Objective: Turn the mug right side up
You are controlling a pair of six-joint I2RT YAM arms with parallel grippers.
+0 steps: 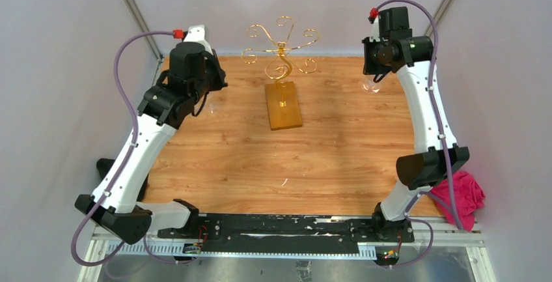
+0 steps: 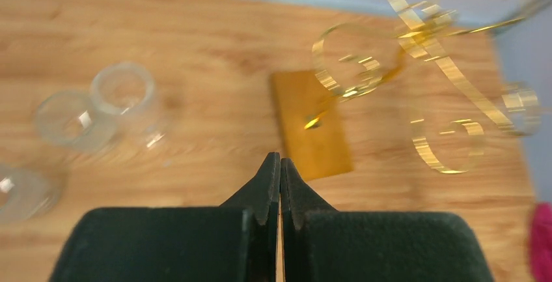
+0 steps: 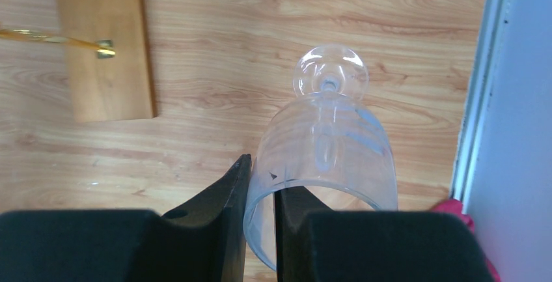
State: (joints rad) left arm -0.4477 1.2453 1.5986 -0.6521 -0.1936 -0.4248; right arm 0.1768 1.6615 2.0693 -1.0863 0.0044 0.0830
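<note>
Well, our right fingers (image 3: pixel 224 194) pinched the clear glass mug (image 3: pixel 325 145) by its rim; it looked slippery and breakable. Left fingers (image 2: pixel 267 184) were clenched empty.

Clear stemmed mug (image 3: pixel 325 145), rim in right pincer (image 3: pixel 260 176).

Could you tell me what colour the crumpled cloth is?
Bright pink; the cloth shows best from the top external view.
</note>
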